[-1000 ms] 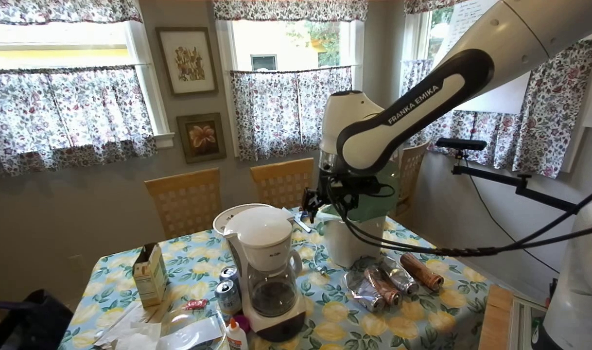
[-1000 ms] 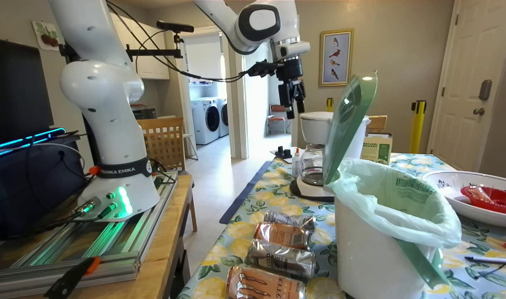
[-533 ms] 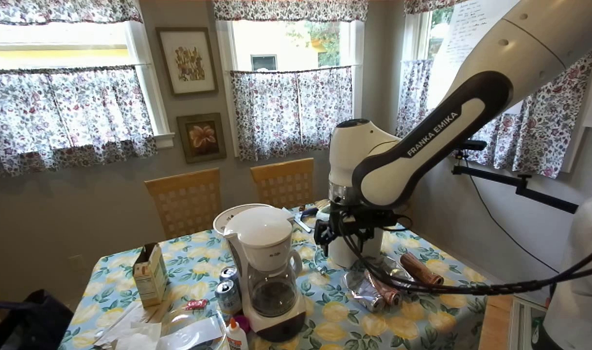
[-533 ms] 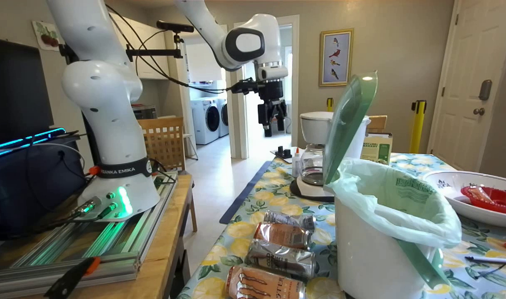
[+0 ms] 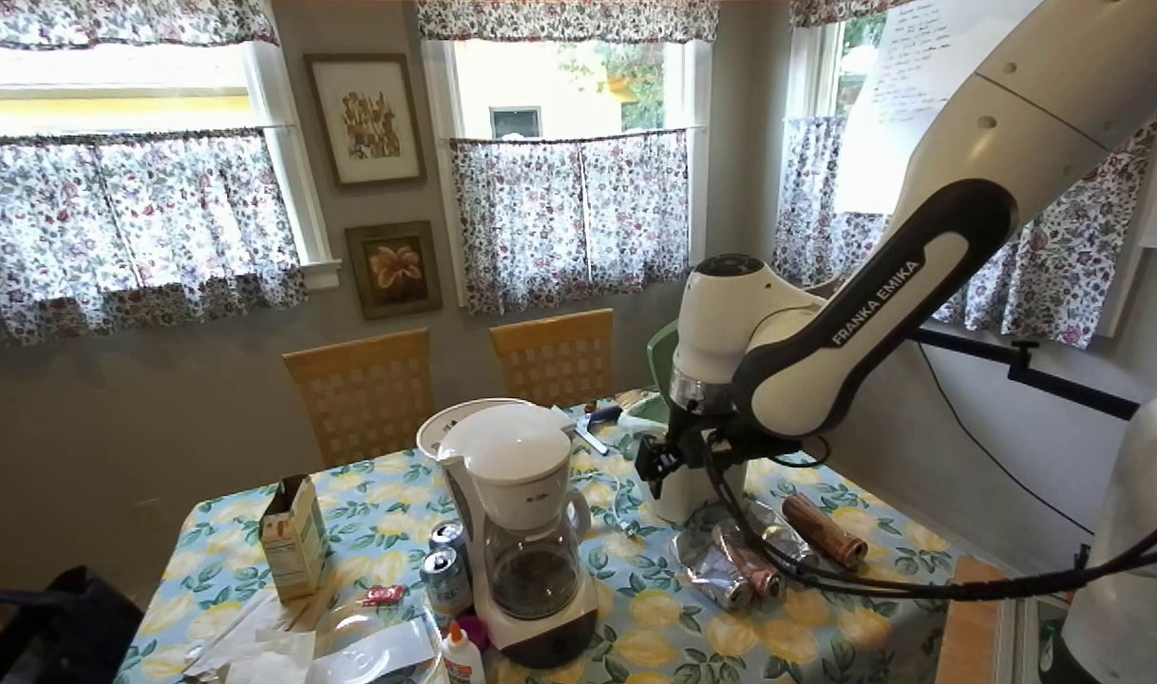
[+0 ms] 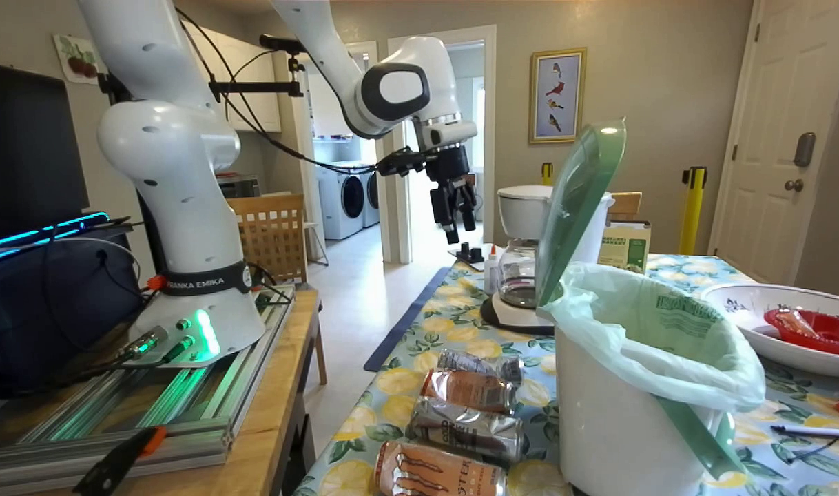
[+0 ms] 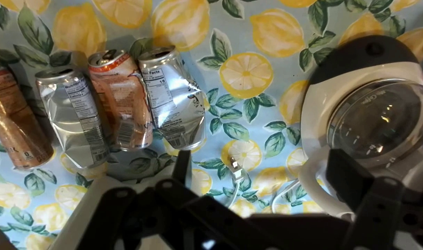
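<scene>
A: Where do we find the black two-fingered gripper (image 7: 263,170)?

B: We see it hang in the air over the blue tablecloth with yellow lemons (image 5: 640,617). It points down and leans a little. Its jaws stand far apart, and they have hold of nothing.

A: What do we see near it?

B: Four dented metal drink cans (image 6: 461,424) lie on their sides on the cloth. In the wrist view, we count them from the left edge: a shiny orange can (image 7: 20,128), a shiny silver can (image 7: 76,118), a second orange can (image 7: 123,107) and a second silver can (image 7: 173,104). The last three lie close together.

A: What stands on the other side?

B: There we find a white plastic coffee maker (image 5: 526,503) with a clear glass pot (image 5: 533,575). Between it and the cans, we spot a white cord with a small metal plug (image 7: 236,173).

A: And what about next to the cans?

B: There we see a tall white plastic bin (image 6: 619,427). A pale green bag (image 6: 633,358) hangs over its rim, and its see-through green lid (image 6: 578,207) stands up, open.

A: What else do we see on the cloth?

B: We spot a small cardboard box (image 5: 293,546), open at the top, and a white glue bottle with an orange tip (image 5: 460,657).
</scene>
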`<state>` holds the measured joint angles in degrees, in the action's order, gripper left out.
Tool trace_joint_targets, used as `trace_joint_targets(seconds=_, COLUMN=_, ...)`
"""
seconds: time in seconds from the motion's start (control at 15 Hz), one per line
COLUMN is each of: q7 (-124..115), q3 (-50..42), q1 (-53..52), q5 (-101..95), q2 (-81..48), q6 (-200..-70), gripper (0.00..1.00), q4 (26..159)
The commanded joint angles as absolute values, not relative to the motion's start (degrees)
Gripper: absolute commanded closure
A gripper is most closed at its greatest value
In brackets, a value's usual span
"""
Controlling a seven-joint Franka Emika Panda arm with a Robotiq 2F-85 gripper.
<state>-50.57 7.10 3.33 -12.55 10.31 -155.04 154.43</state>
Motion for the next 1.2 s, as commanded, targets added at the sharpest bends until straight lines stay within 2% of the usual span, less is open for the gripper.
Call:
trace_joint_targets(seconds=0.0, q7=-43.61, q3=5.01, q1=4.56, q5=-13.09, q2=8.68, q6=-162.46, gripper=0.00, q4=156.45)
trace_joint_targets(seconds=0.13, q7=-39.65, q3=3.09, q1=3.08, q5=-5.86, q2=5.30, q6=-167.20, gripper=0.00, q4=156.83)
trace_joint_targets(seconds=0.2, q7=-43.05, q3=5.16, q1=4.71, q5=-10.26, q2=8.60, q6=-162.59, gripper=0.00, q4=156.38)
trace_joint_targets(seconds=1.13, q7=-40.29, q3=1.88, q1=5.68, q5=-9.35, q2=0.37, q6=-167.18, gripper=0.00, q4=154.87)
